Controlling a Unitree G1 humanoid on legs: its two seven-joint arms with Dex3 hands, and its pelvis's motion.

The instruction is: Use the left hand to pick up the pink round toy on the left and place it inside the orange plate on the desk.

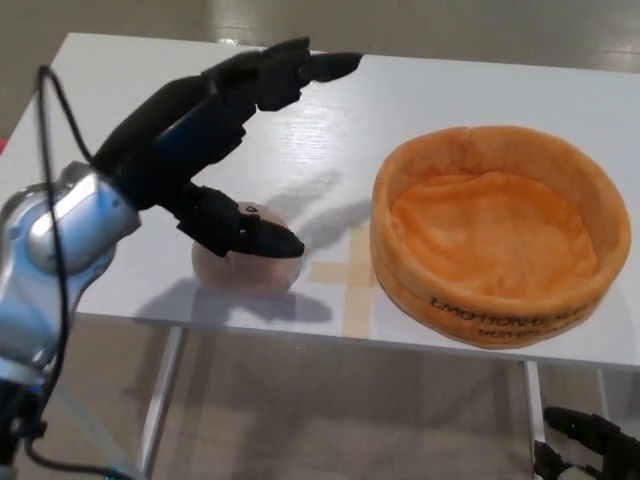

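**Left hand spread above the pink toy, nothing held**

I see my left hand (215, 130) reaching in from the left over the white desk (130, 130), its fingers (300, 68) stretched out and splayed well apart from the thumb (245, 232). The two fingers point mostly to the right, across the desk, high above the surface, while the thumb lies low across the top of the pink round toy (245, 262); I cannot tell whether it touches the toy or sits just above it. The hand grips nothing.

The toy sits on the desk near the front edge, left of centre, partly hidden by the thumb, with only its lower half and a bit of its face showing. Just to its right is a cross of tan tape (350, 275) on the desk top. Beyond the tape, on the right, sits the orange plate (500, 300), a soft round dish with a raised rim and dark lettering on its front wall; it holds nothing.

My right hand (590, 445) shows only as dark fingers at the bottom right corner, below the desk edge, and I cannot tell how they are set.
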